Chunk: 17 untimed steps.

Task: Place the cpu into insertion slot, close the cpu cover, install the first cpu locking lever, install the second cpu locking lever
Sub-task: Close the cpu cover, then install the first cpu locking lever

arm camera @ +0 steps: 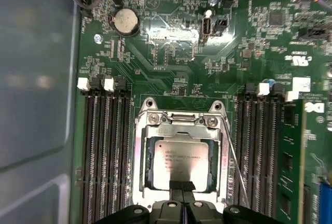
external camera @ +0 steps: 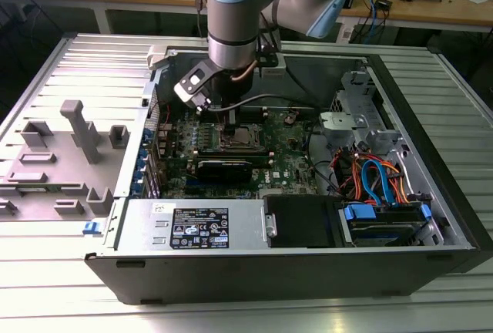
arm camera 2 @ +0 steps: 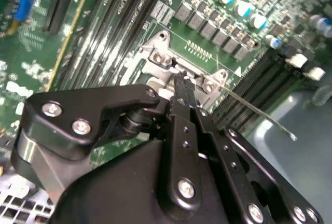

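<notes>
Obs: arm reaches down into the open computer case [external camera: 431, 194], which sits on the slatted metal surface [external camera: 46, 63]. My end effector [external camera: 231, 129] is at the socket on the motherboard [arm camera: 171, 42]. The cpu [arm camera: 181, 164] lies flat in the insertion slot [arm camera: 151, 167], silver top up, square to the recess. The cpu cover [arm camera: 181, 130] looks folded down, its frame ringing the chip. End effector [arm camera: 182, 186] state: fingers pressed together, nothing visible between them, tips over the near edge of the cover and chip; whether they touch the metal I cannot tell. In the second wrist view the end effector [arm camera 2: 181, 81] sits at the socket's hinge end. One locking lever [arm camera: 235, 167] is visible as a thin wire running beside the socket; in the second wrist view the lever [arm camera 2: 259, 114] juts out free over the memory slots [arm camera 2: 254, 73], so I judge it unlatched. Handling, my estimate: the lever is stiff, springy, thin and slick, best pushed near its free end. The cover is light, rigid sheet. The chip is fragile; load it only through the frame.
</notes>
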### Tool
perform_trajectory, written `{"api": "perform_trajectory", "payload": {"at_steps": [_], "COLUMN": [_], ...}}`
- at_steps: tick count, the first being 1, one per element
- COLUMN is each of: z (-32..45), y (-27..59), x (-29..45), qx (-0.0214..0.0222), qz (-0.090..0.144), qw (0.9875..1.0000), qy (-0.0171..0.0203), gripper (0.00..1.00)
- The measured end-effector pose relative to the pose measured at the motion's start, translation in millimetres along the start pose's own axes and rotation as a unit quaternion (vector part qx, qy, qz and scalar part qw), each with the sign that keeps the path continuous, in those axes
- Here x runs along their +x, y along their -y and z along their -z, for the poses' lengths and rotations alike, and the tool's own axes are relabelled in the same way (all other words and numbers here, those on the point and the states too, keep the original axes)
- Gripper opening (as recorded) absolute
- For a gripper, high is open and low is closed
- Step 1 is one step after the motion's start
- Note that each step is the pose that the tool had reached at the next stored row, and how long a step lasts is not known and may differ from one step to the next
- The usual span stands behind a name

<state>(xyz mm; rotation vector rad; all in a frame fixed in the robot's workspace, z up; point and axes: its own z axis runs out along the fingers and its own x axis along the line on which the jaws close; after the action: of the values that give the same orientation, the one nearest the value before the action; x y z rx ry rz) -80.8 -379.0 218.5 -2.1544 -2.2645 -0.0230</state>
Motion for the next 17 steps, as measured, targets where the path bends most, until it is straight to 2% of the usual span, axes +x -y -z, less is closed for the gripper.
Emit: {"api": "perform_trajectory", "payload": {"at_steps": [3,7,10,17], "z": [3.0,2.8,2.7,3.1], "y": [-2.2,-18.4,-23.3,-24.7], "x": [0.0,-0.9,-1.2,-1.1], "qx": [0.0001,0.0,0.0001,0.0], "qz": [0.0,0.0,0.0,0.0], "qw": [1.0,1.0,1.0,1.0], "qy": [0.0011,0.0012,0.0012,0.0011], "gripper": [0.11,0.11,0.11,0.11]}}
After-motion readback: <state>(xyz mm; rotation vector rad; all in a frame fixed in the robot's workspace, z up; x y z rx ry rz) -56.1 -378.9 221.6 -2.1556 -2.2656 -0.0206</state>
